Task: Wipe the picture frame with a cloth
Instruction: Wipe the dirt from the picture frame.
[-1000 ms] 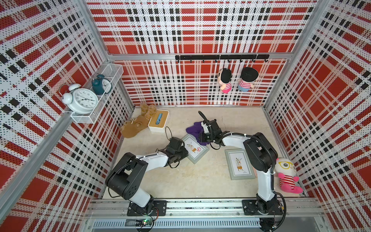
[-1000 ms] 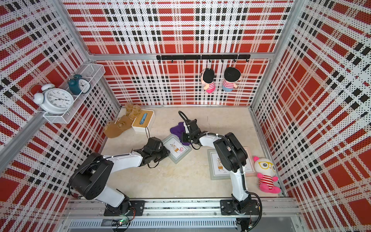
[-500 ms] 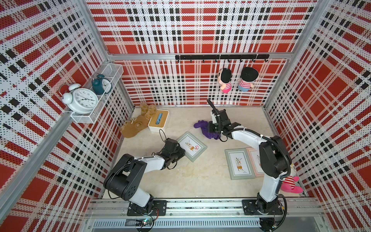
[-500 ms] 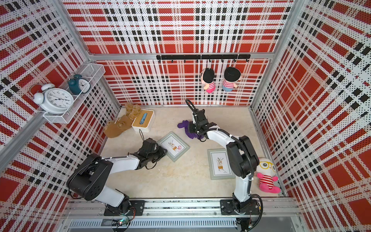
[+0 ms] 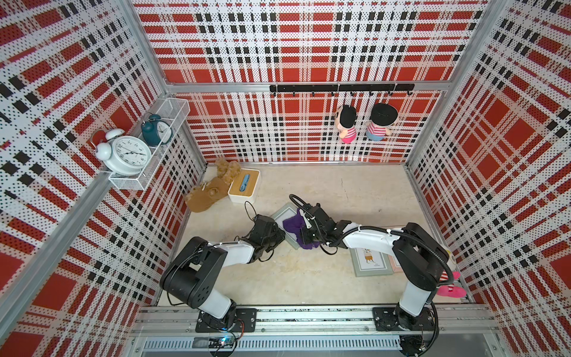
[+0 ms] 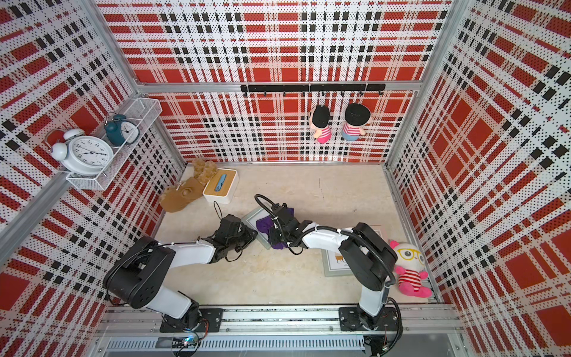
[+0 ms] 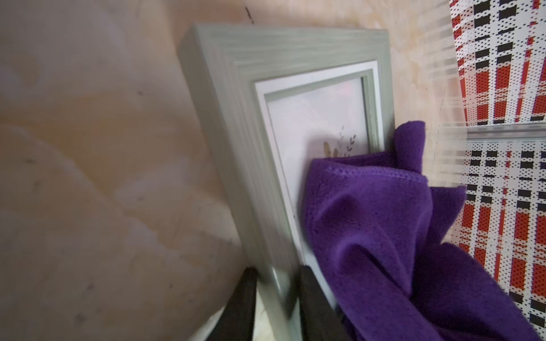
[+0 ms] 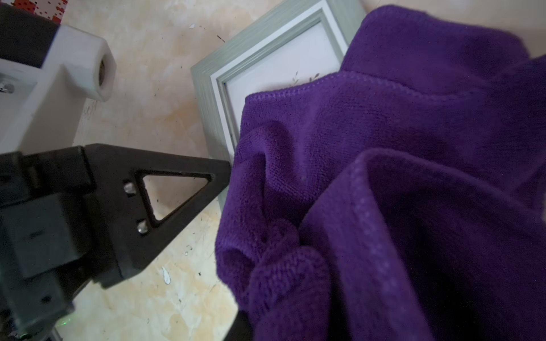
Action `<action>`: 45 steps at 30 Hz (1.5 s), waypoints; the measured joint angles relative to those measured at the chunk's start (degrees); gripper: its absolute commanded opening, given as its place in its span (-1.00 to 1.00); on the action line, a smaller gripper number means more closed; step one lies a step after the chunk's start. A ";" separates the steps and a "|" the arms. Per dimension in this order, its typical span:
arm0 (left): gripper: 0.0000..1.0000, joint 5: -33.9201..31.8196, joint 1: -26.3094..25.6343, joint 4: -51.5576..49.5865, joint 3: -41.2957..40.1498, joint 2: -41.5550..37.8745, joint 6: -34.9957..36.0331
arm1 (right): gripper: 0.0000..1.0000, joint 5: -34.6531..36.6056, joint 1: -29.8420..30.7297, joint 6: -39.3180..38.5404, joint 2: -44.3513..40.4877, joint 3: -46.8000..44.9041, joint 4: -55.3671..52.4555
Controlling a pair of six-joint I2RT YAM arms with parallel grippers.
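**Q:** Location of the cloth (image 8: 384,147)?

**A:** It lies bunched on the picture frame (image 7: 236,118), which is on the table (image 5: 309,278). It covers most of the glass and leaves one corner bare.

**Q:** Position relative to the right gripper (image 5: 306,231)?

**A:** The gripper is directly above the cloth. Its jaws are pressed together on a gathered fold, and the fingertips are buried in the fabric.

**Q:** Left gripper (image 7: 277,307)?

**A:** It is just beside the cloth, with one finger on each side of the frame's rim, close against it. Whether it is actually pinching the rim cannot be told.
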 measured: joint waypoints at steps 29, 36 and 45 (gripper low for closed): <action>-0.68 -1.70 -0.98 5.46 -0.52 2.47 -2.14 | -1.00 4.11 -3.91 -3.13 -4.96 -14.32 14.43; -0.68 -1.95 -1.44 5.77 0.07 3.17 -2.21 | -1.00 7.41 -2.36 -5.73 -5.40 -12.90 11.72; -0.69 -3.08 -2.14 5.99 0.66 3.80 -2.36 | -1.00 7.50 5.33 -1.75 -3.82 -13.16 15.39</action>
